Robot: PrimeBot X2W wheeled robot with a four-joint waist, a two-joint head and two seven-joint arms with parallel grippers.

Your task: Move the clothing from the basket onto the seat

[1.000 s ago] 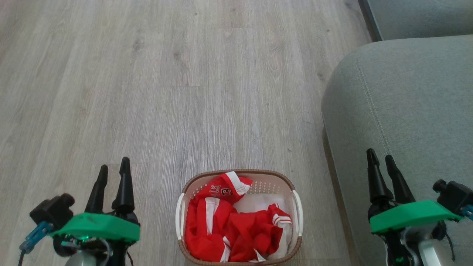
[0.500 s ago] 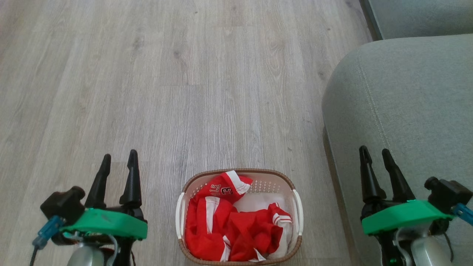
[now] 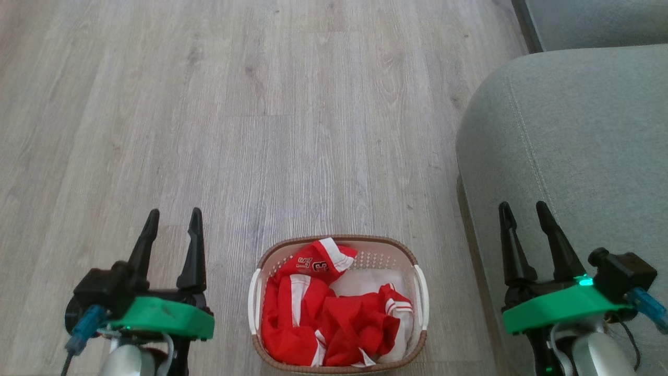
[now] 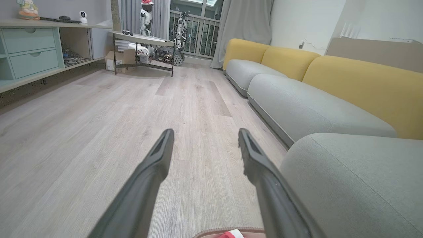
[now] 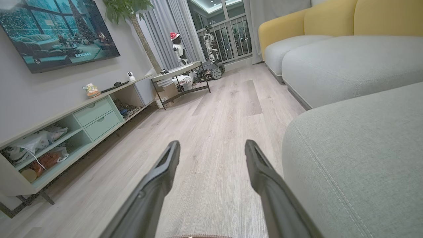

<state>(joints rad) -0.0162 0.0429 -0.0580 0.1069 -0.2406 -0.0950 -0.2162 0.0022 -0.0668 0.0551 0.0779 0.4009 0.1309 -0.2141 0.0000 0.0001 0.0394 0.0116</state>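
The clothing (image 3: 323,324) lies at four o'clock from our spread left gripper (image 3: 174,215), eight o'clock from our spread right gripper (image 3: 522,206); left looks marginally nearer.

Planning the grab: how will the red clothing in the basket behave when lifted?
The red clothing lies crumpled in folds, so probably floppy and will drape. Pieces overlap in the basket, so lifting one may drag another. It looks thin, likely light.
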